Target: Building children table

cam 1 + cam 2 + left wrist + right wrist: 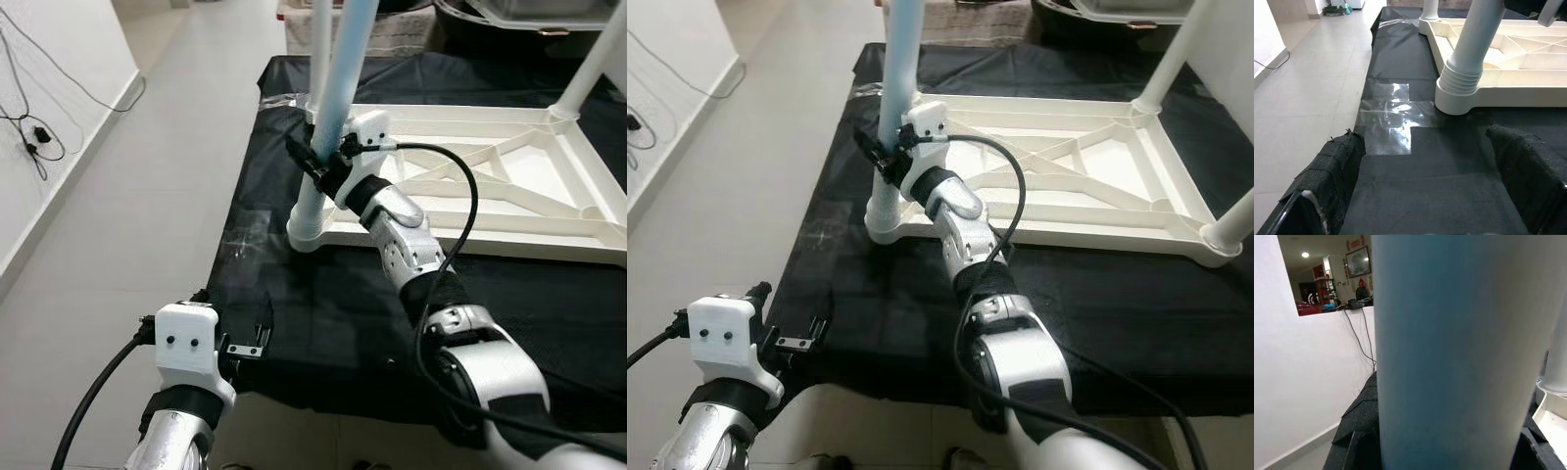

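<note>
My right gripper [318, 162] clenches the pale blue table leg [338, 93] upright in the overturned white tabletop [509, 186]; left gripper [1425, 181] released over black cloth [323, 323], grey tiled floor [147, 196] beside.

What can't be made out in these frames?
- Top of the pale blue leg: cut off by the upper edge of the eye views.
- Right hand fingertips: the leg hides them.
- Right wrist view: leg fills the middle; background items too small.
</note>
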Tool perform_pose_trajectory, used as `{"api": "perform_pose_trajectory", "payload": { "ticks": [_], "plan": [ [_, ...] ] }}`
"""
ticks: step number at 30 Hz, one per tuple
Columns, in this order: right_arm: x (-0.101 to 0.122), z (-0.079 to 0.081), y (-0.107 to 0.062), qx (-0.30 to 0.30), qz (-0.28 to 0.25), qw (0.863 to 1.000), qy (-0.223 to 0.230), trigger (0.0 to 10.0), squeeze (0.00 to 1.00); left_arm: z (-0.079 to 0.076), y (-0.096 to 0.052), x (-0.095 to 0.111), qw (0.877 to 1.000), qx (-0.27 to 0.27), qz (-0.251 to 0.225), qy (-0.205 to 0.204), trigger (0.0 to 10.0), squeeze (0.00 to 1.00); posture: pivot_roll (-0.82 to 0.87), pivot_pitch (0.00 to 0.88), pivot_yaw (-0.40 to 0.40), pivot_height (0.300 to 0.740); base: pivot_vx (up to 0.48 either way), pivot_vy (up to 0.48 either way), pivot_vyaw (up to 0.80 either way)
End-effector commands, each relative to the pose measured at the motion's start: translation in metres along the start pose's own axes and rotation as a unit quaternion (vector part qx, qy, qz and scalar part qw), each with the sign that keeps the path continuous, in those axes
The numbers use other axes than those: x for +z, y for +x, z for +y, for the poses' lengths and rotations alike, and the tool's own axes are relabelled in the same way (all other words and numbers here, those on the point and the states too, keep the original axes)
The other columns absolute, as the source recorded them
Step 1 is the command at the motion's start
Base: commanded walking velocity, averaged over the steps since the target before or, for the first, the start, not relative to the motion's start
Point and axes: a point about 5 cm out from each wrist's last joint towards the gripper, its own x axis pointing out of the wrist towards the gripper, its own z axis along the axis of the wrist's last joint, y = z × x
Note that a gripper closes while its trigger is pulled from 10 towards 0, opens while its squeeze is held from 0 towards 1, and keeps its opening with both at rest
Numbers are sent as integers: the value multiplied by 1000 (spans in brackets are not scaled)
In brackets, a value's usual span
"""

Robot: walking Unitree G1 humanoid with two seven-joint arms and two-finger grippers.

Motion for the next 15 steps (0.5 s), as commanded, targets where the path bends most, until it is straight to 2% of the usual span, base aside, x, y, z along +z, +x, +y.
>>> {"api": "perform_pose_trajectory", "payload": {
  "ticks": [1,2,4,5,6,7,8,9,12,13,14,15],
  "plan": [
    [-45,4,-19,20,104,994,20,10000,0,2,0,-4,1000,1,8,4,10000,0,138,231,-16,740,0,0,0],
    [-46,9,-20,49,107,992,35,10000,0,2,0,-4,1000,2,8,4,10000,0,138,231,-16,740,0,0,0],
    [-46,9,-20,49,107,992,35,10000,0,2,0,-4,1000,2,8,4,10000,0,138,231,-16,740,0,0,0],
    [-47,12,-20,69,108,991,45,10000,0,3,0,-4,1000,2,8,5,10000,0,138,231,-16,740,0,0,0],
    [-50,18,-22,111,121,984,63,10000,0,3,0,-4,1000,3,8,5,10000,0,138,231,-16,740,0,0,0],
    [-50,18,-22,111,121,984,63,10000,0,3,0,-4,1000,3,8,5,10000,0,138,231,-16,740,0,0,0],
    [-55,23,-25,155,140,975,78,10000,0,4,0,-4,1000,3,8,6,10000,0,138,231,-16,740,0,0,0],
    [-55,23,-25,155,140,975,78,10000,0,4,0,-4,1000,3,8,6,10000,0,138,231,-16,740,0,0,0],
    [-65,33,-36,263,203,937,109,10000,0,5,0,-4,1000,5,8,8,10000,0,141,238,-21,740,0,0,0],
    [-65,33,-36,263,203,937,109,10000,0,5,0,-4,1000,5,8,8,10000,0,141,238,-21,740,0,0,0],
    [-66,34,-39,282,216,928,114,10000,0,5,0,-4,1000,5,7,9,10000,0,141,238,-21,740,0,0,0],
    [-66,34,-39,282,216,928,114,10000,0,5,0,-4,1000,5,7,9,10000,0,141,238,-21,740,0,0,0]
  ]
}}
